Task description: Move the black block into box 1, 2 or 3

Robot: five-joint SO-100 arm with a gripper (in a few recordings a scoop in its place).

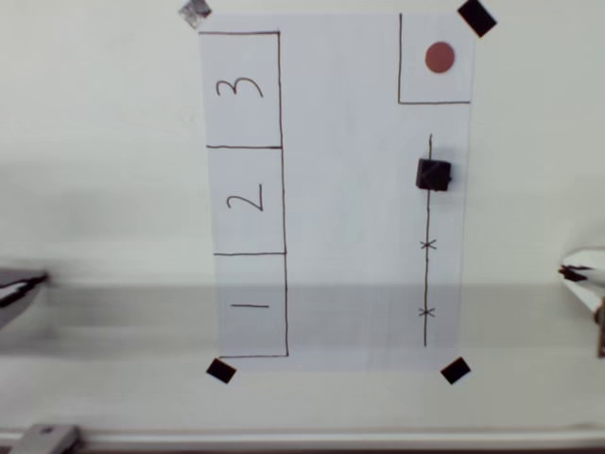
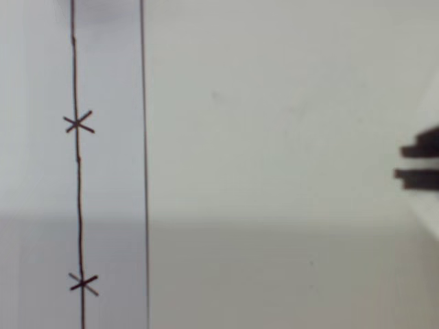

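The black block (image 1: 433, 174) sits on the white paper (image 1: 350, 189), on a pen-drawn vertical line right of centre in the overhead view. Boxes 3 (image 1: 241, 88), 2 (image 1: 246, 200) and 1 (image 1: 250, 305) form a column down the paper's left side, and all three are empty. My gripper (image 1: 579, 272) pokes in at the right edge of that view, white with a dark tip, well below and right of the block. Its jaws are shut on nothing. The wrist view shows the drawn line (image 2: 77, 171) with two crosses, and a dark stepped part (image 2: 420, 164) at the right edge.
A drawn square with a red dot (image 1: 440, 58) fills the paper's top right corner. Black tape squares (image 1: 455, 370) hold the paper's corners. A blurred grey object (image 1: 19, 286) reaches in at the left edge. A table edge strip (image 1: 302, 440) runs along the bottom.
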